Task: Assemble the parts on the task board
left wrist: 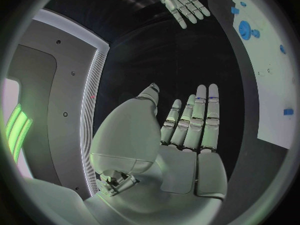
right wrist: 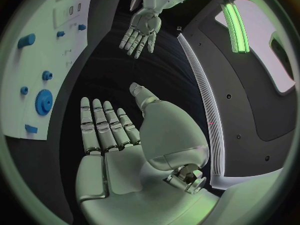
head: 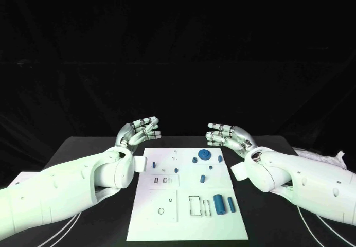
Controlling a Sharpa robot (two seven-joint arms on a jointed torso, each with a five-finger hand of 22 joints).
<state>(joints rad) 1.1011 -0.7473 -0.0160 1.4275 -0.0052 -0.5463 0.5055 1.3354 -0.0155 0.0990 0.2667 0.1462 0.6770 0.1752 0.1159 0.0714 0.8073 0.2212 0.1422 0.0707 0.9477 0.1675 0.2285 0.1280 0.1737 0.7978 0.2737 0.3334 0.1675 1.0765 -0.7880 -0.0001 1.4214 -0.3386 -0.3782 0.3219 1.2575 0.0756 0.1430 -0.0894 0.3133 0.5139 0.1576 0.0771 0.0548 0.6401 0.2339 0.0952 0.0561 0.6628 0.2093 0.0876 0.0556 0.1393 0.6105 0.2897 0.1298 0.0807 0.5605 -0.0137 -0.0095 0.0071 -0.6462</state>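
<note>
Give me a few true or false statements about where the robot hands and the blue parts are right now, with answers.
1. Both robot hands are open and hold nothing. True: left robot hand, right robot hand.
2. The left robot hand rests on the board. False: it is raised beyond the board's far end, touching nothing.
3. A round blue gear lies near the board's far end. True.
4. The big blue cylinder is held by the right robot hand. False: it lies on the board.
</note>
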